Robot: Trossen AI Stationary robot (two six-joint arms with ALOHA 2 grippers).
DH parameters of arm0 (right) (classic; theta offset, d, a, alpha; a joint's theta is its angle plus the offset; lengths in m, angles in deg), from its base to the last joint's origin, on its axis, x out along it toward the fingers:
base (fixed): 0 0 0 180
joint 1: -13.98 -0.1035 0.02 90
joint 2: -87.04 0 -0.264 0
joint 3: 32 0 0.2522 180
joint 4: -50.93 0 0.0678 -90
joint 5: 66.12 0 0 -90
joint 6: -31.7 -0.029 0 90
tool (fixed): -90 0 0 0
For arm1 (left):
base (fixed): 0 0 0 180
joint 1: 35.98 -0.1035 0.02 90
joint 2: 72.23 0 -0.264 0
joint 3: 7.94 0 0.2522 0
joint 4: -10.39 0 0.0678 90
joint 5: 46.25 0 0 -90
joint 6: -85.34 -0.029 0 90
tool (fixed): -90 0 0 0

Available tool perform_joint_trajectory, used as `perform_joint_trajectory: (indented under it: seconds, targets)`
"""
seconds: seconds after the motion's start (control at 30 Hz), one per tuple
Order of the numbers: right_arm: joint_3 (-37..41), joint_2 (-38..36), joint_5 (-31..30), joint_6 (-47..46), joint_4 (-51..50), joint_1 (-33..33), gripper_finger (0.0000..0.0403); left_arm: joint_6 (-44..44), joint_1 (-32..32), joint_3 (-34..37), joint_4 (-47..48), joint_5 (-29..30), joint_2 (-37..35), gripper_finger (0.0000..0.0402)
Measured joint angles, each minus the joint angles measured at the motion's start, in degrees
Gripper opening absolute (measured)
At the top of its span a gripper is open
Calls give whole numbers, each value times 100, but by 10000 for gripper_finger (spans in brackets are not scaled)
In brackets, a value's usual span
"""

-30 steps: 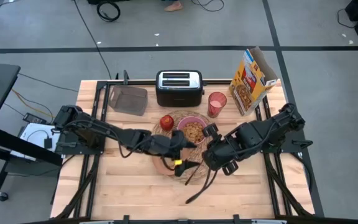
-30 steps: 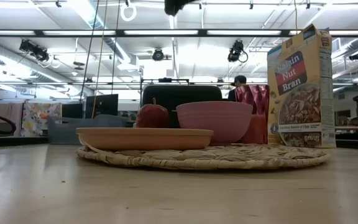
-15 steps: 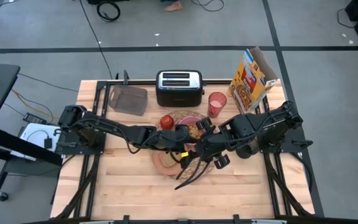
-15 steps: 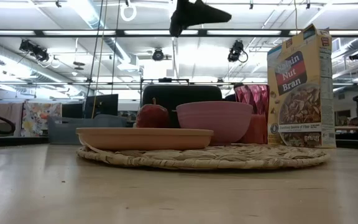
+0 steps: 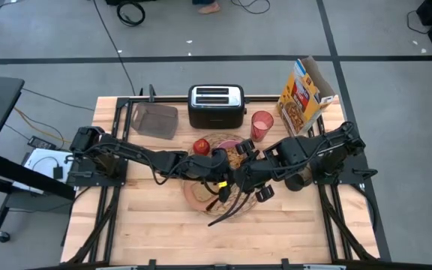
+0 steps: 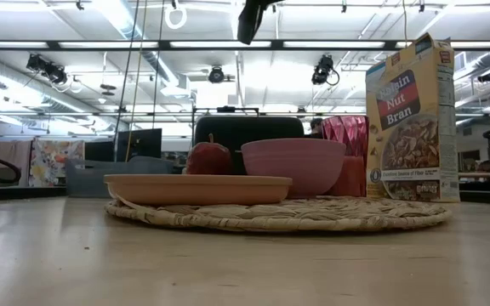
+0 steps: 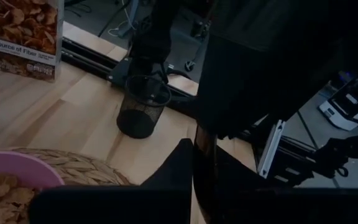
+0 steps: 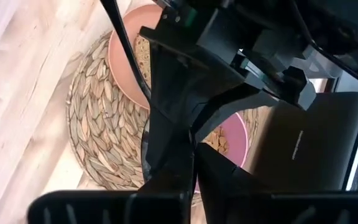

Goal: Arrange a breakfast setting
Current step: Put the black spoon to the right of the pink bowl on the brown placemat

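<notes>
We see two matte black jointed arms; black cables trailing beside left hand; yellow tag near it; right hand dark, blocky, angular fingers.

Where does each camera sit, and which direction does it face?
High: above, looking straight down; both arms meet over the placemat.
Low: at table height, looking level; pink bowl, cereal box, one arm tip above.
Left wrist: own shut tool; mesh cup.
Right wrist: own shut tool; plate.
All views share the bowl.
</notes>
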Motion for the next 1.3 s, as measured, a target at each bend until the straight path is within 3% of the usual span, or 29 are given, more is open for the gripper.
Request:
perform_joint_trajectory:
  seconds: [0.17, 0.33, 0.47, 0.63, 0.7, 0.83, 1.07, 1.3]
  targets:
    - [-3, -1, -3, -178, 87, -15, 58, -6, 19, 0, 53, 11, -48, 19]
    - [-434, -136, -470, -1614, -330, -112, 123, -3, 22, 2, 530, 344, -361, 19]
    - [-702, -358, -243, -3653, -812, -254, 151, -167, 63, 2, 1069, 1290, -925, 19]
    - [-475, -398, -520, -5654, -795, -645, 152, -220, 66, -15, 712, 3039, -1505, 19]
    - [-138, -400, -984, -5816, -304, -825, 152, -164, 61, -7, 443, 3504, -1610, 19]
    - [627, -402, -1945, -5818, 1490, -1142, 152, -365, 82, -4, -613, 3553, -1626, 19]
    - [1454, -424, -2074, -5584, 4195, -1239, 153, -864, 233, 0, -2306, 3382, -1561, 19]
    - [1587, -508, -2488, -5231, 5149, -1430, 155, -940, 495, 0, -2909, 3176, -1572, 19]
